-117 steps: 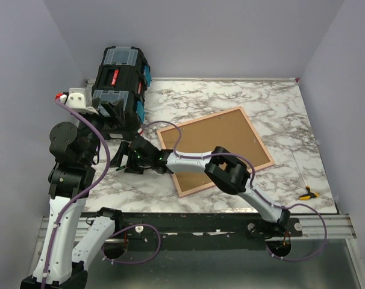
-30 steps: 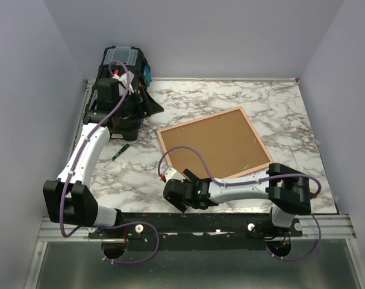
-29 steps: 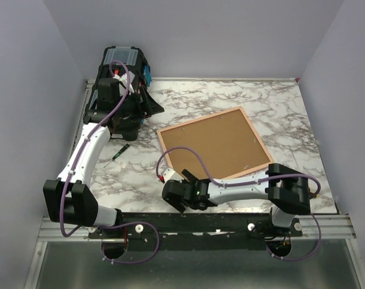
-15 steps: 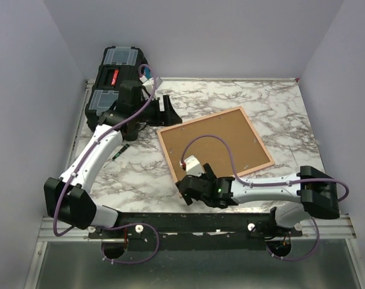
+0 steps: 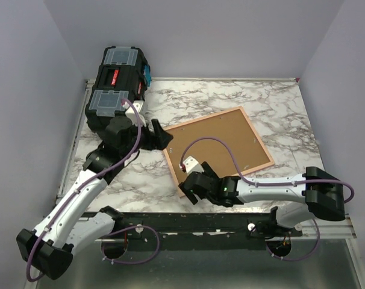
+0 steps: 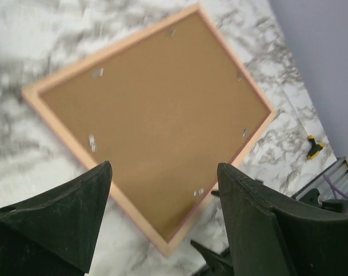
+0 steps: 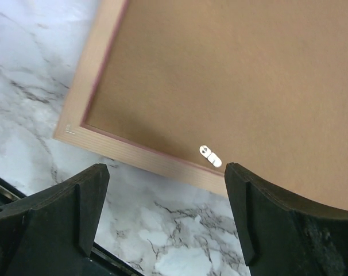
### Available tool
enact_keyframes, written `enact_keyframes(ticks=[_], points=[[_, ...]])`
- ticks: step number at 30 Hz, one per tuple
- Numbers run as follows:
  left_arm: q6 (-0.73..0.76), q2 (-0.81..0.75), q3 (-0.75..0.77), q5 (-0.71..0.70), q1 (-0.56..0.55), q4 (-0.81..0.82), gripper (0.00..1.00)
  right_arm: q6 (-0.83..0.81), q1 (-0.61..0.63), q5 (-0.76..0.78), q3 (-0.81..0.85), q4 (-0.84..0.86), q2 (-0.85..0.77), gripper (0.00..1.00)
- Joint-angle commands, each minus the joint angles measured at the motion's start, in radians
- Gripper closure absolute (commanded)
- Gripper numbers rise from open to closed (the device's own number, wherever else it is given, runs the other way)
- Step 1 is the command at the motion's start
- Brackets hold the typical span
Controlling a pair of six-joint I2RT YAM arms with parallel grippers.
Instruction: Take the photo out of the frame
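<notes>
The frame (image 5: 230, 133) lies face down on the marble table, its cork-brown back up inside a pink rim, held by small metal clips (image 7: 209, 155). The photo is hidden under that back. My left gripper (image 5: 162, 137) hovers open just off the frame's left corner, and the left wrist view looks down on the whole frame (image 6: 162, 115) between the spread fingers (image 6: 76, 213). My right gripper (image 5: 190, 191) hangs open over the table at the frame's near-left corner, with the frame (image 7: 220, 75) and one clip just beyond its fingertips (image 7: 88, 195). Neither holds anything.
A black toolbox (image 5: 118, 84) with clear lid compartments stands at the back left. A small yellow-and-black tool (image 5: 307, 194) lies near the table's right front edge, also seen in the left wrist view (image 6: 313, 147). Purple walls close in the table's sides.
My left arm has swung away from the toolbox down to the frame's left corner. My right gripper has shifted right along the front edge to the frame's near corner.
</notes>
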Motion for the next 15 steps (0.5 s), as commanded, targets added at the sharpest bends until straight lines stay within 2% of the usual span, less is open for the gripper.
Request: enact_keyframes(ticks=[1,3,7,11,15], points=[[-0.253,-0.130,-0.213,-0.088,0.031,-0.131,0.24,-0.273,0.019,-0.121,0.039,0.115,0.037,0.12],[-0.346,-0.185,-0.276,-0.070,0.066,-0.179,0.23,-0.344,0.023,-0.149,0.051,0.125,0.053,0.14],[-0.470,-0.245,-0.393,0.082,0.135,-0.159,0.16,-0.502,0.023,-0.271,0.048,0.158,0.071,0.20],[-0.598,-0.171,-0.486,0.288,0.173,-0.058,0.13,-0.595,0.023,-0.345,0.017,0.204,0.064,0.25],[-0.663,-0.059,-0.525,0.320,0.177,-0.012,0.13,-0.653,0.017,-0.381,-0.021,0.274,0.076,0.25]])
